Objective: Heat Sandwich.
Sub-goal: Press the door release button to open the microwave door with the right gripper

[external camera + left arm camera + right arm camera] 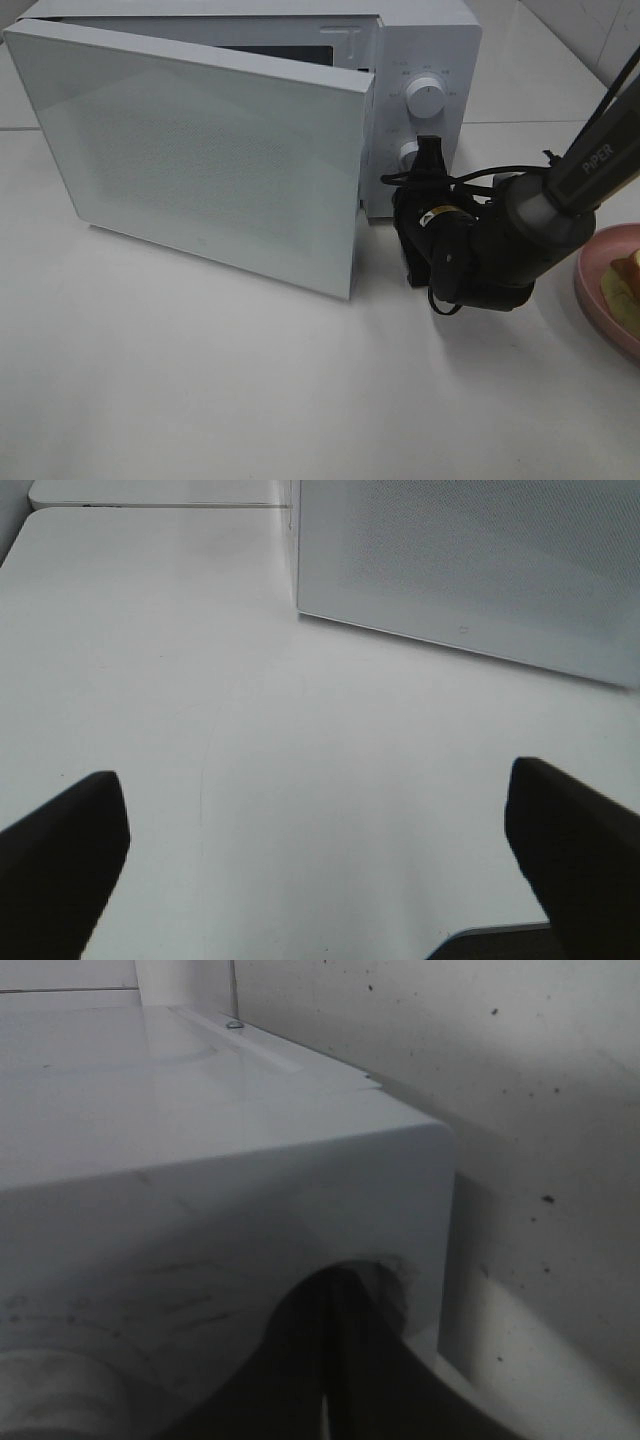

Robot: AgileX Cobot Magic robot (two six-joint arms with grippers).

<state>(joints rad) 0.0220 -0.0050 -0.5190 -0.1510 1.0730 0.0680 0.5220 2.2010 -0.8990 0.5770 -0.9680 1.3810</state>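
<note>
The sandwich (627, 280) lies on a pink plate (593, 288), cut off by the right edge of the exterior high view. The white microwave (425, 40) stands at the back with its door (200, 150) swung partly open. My right gripper (428, 150) is shut, its tip up against the control panel beside the lower knob (407, 155). In the right wrist view the shut right gripper (335, 1360) presses close to the microwave casing (200, 1160). My left gripper (320, 860) is open over bare table, and the door (470, 560) is ahead of it.
The upper knob (427, 97) sits above the right gripper. The white table (250, 400) spreads in front of the microwave. A tiled wall (590, 30) runs behind at the right. The left arm does not show in the exterior high view.
</note>
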